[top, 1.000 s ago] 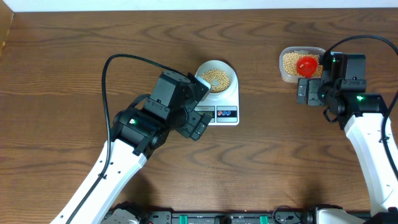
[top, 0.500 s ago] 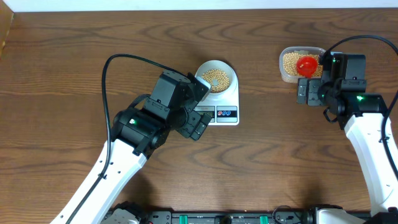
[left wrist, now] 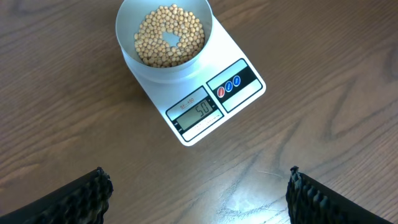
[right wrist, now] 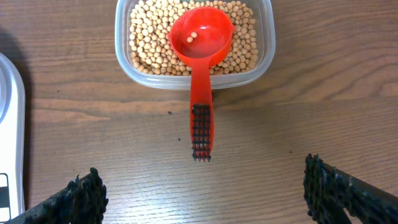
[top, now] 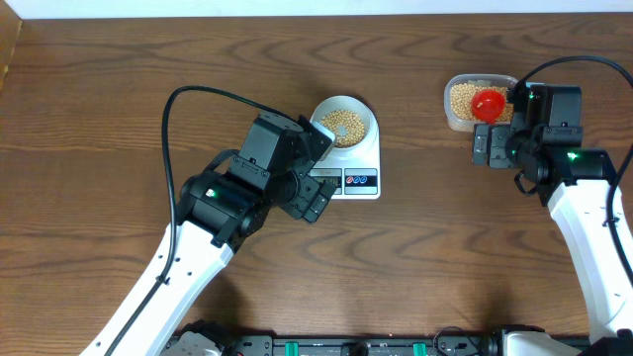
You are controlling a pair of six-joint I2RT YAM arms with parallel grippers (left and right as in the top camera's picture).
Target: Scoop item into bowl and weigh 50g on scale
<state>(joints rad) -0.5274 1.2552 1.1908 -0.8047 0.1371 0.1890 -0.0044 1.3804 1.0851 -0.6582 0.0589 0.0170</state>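
Note:
The pale bowl (top: 344, 123) holds tan beans (left wrist: 168, 36) and stands on the white scale (top: 356, 168). In the left wrist view the bowl (left wrist: 163, 61) sits on the scale (left wrist: 239, 102), whose display (left wrist: 198, 111) reads about 50. My left gripper (left wrist: 198, 193) is open and empty, just in front of the scale. A red scoop (right wrist: 200, 37) rests in the clear tub (right wrist: 124, 65) of beans, handle sticking out toward me, with two beans inside. My right gripper (right wrist: 202, 186) is open and empty, just short of the handle. The tub also shows in the overhead view (top: 457, 121).
The brown wooden table (top: 445, 267) runs all round. The scale's edge (right wrist: 9, 130) shows at the left of the right wrist view. The left arm's black cable (top: 183, 99) loops over the table left of the bowl.

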